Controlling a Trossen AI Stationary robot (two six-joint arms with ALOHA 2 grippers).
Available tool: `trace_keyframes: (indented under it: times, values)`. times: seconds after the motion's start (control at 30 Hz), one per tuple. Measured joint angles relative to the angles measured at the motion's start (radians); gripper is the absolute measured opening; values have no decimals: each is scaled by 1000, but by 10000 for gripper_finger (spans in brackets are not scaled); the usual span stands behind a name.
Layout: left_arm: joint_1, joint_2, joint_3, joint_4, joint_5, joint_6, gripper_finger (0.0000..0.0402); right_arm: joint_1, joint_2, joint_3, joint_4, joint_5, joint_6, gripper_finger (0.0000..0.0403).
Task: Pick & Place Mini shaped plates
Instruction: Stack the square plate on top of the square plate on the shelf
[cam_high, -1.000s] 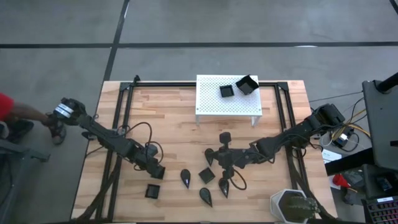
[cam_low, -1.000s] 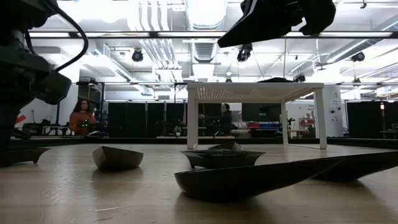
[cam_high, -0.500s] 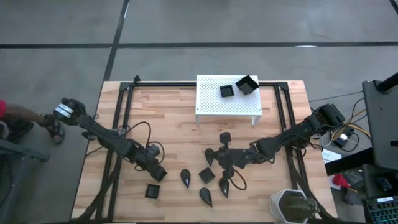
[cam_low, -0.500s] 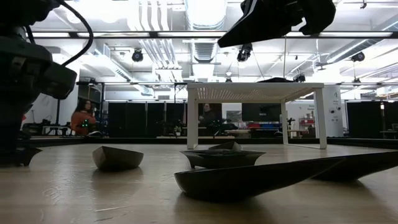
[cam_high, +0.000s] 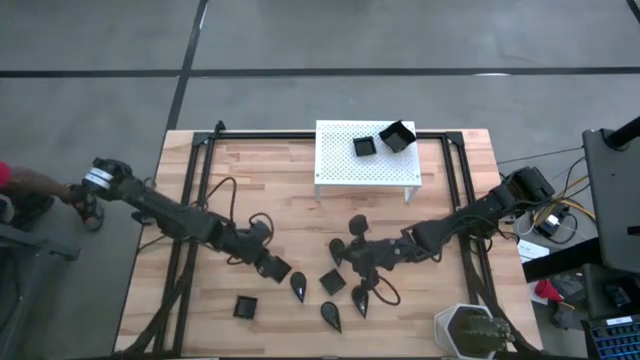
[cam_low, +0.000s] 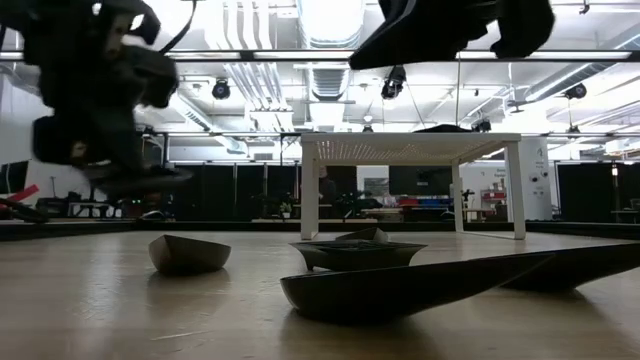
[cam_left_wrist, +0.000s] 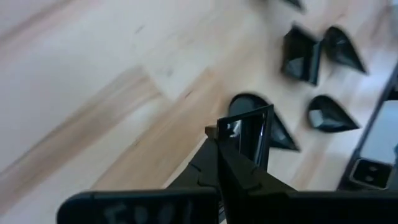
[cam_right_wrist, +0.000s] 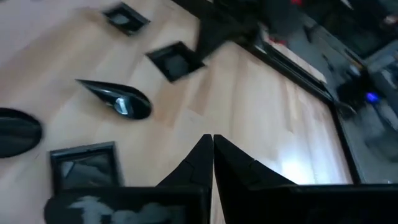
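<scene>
Jaws of the left gripper (cam_high: 277, 268) are pinched on one square black plate (cam_left_wrist: 249, 134), clamped by its raised rim and carried clear above the tabletop, just beside a teardrop plate (cam_high: 299, 287). Jaws of the right gripper (cam_high: 357, 266) are pressed together with nothing between them, poised over the central cluster of plates.

Bare wooden tabletop (cam_high: 270, 190) lies open between the cluster and the white perforated stand (cam_high: 340, 160); the front left corner holds a single square plate (cam_high: 244, 306). Two square plates (cam_high: 364, 146) rest on the stand's rear right area, one tilted. All plates are glossy black: square with raised rims, or teardrop-shaped with a pointed end. A white pot with a plant (cam_high: 468, 331) occupies the front right edge.
</scene>
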Motion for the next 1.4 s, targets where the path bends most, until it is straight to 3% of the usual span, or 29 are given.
trace_keyframes:
  times: [0.17,0.47,0.83,1.13,1.4]
  values:
    - [82,0,44,33,61,69,0,1,0,2,15,-104,-114,43]
    - [187,-1,60,207,159,106,0,2,22,5,78,-65,-310,104]
    - [225,-1,60,322,190,8,0,2,29,74,78,-121,-427,90]
    - [225,54,63,357,218,-50,0,3,131,145,57,-133,-464,92]
    - [226,76,63,367,259,-73,0,2,177,257,-99,-120,-456,89]
